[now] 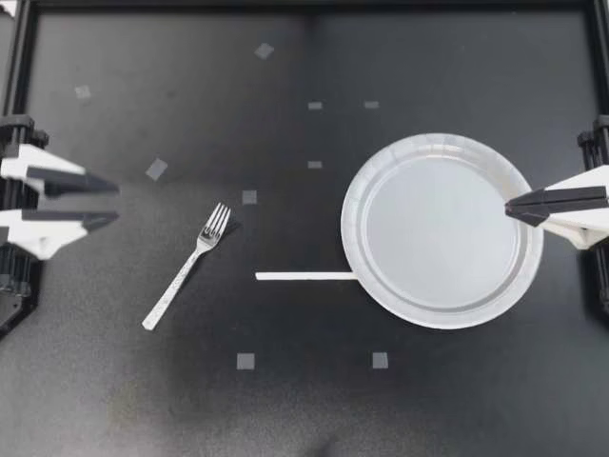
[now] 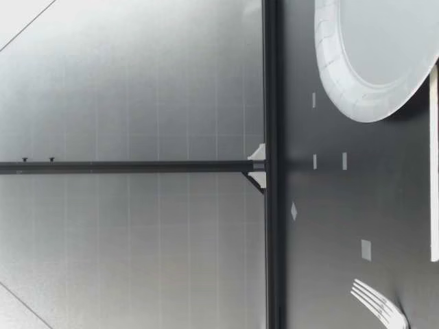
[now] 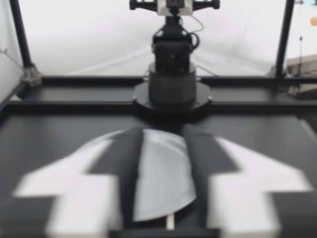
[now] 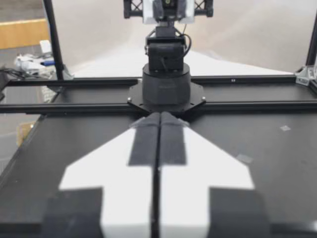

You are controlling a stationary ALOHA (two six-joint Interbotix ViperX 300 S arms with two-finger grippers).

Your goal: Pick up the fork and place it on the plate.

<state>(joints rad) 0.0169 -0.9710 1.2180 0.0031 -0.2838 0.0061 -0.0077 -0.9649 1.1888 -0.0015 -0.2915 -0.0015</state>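
Fork (image 1: pixel 187 267) flat between slightly open left end effector (image 1: pixel 116 202) and white strip (image 1: pixel 304 276); plate (image 1: pixel 438 238) under closed right end effector (image 1: pixel 510 208).

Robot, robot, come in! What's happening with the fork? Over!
Left hand slightly open, empty. Right hand shut, over plate rim. Fork untouched, not on plate yet. Flat white strip between them.

One fork (image 1: pixel 187 268). One plate (image 1: pixel 352 224). One white strip (image 1: pixel 304 276). Nine small grey tape squares (image 1: pixel 156 169) on one desk (image 1: pixel 285 409). Two hands: left hand (image 1: pixel 114 202), right hand (image 1: pixel 514 207).
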